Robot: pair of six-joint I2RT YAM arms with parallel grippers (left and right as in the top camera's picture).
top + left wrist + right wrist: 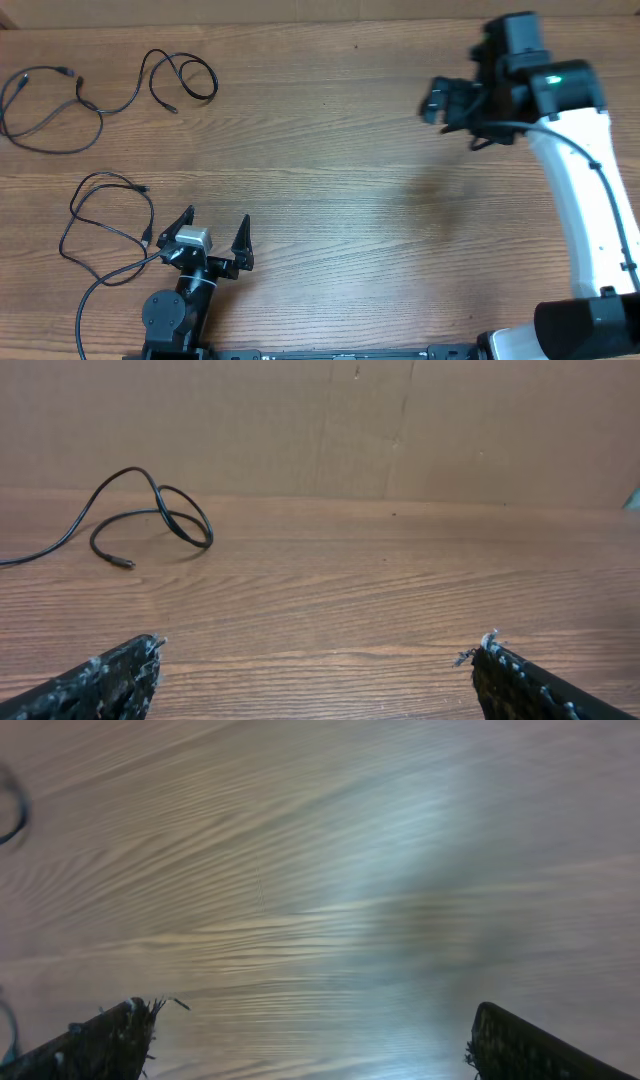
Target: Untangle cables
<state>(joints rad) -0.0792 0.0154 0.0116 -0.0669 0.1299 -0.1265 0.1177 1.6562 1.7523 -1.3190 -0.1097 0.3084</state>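
Overhead, the cables (100, 112) look already separated, one beyond the left claw (217, 216) and another just left of it, while that claw and the right claw (437, 103), far to its right, gape empty, so little seems left.

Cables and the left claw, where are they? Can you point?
upper cable (210, 536), left wrist view, right bend of its loop.
lower cable (100, 175), overhead view, top of its loop.
left gripper (217, 214), overhead view, midway between its open fingertips.
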